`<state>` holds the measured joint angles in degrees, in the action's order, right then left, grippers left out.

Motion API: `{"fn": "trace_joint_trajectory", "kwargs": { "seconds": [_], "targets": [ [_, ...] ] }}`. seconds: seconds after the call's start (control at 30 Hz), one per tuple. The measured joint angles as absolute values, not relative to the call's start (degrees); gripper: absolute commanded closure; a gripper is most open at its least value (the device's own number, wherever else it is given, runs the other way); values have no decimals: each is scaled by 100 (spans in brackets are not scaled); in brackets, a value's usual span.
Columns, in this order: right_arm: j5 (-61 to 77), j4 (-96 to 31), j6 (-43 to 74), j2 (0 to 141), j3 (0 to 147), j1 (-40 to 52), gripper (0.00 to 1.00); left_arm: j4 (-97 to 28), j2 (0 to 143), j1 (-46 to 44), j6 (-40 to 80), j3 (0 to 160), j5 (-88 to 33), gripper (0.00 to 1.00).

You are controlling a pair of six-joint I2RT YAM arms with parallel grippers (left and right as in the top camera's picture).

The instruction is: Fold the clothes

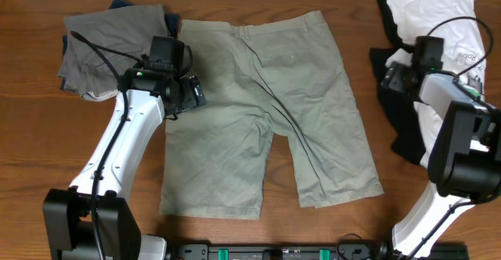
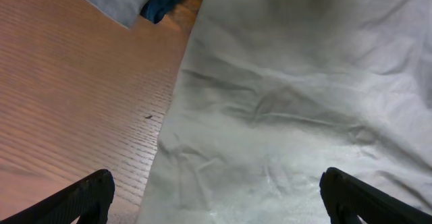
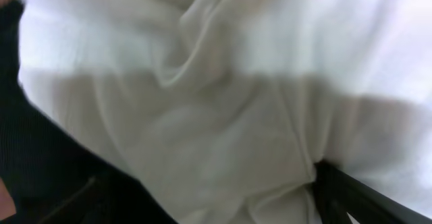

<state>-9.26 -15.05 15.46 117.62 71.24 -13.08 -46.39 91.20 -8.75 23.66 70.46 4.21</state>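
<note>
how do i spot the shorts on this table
Start at the middle of the wooden table. The khaki-green shorts lie spread flat there. Unlike the grey pile to the left and white T-shirt to the right, they show two legs.

Wood table (image 1: 31, 135), bare at left and between the piles. Shorts (image 1: 274, 95) are spread flat mid-table, waistband at the far side, legs toward the near edge, creased at the crotch. Grey piece (image 1: 102, 52) is bunched far left, just beside the waistband; navy piece (image 1: 121, 4) is seen poking out behind it. White T-shirt (image 1: 438, 9) is crumpled far right, apart from the shorts; black piece (image 1: 403, 131) is laid along its left edge, layering not resolvable.
</note>
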Motion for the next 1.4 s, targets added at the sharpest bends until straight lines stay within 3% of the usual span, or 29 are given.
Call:
{"fn": "trace_joint_trajectory", "kwargs": {
  "seconds": [0.27, 0.73, 1.03, 1.2, 1.4],
  "targets": [
    [-727, -1278, 1293, 11887, 7242, -1848, 3, -4567, 9120, -875, 2366, 7046, 419, 2],
    [593, -3785, 1173, 11574, 8178, -2018, 1, -4324, 9120, -873, 2097, 7046, 419, 2],
    [1420, -4209, 558, 10547, 8433, -1225, 1, -4324, 9120, -873, 2056, 7046, 419, 2],
    [2014, -3892, 36, 11006, 8433, -550, 1, -4324, 9120, -875, 1942, 7046, 421, 2],
    [2386, -3131, -156, 11893, 8427, -364, 5, -4353, 9120, -873, 1892, 7046, 421, 2]
  ]
}}
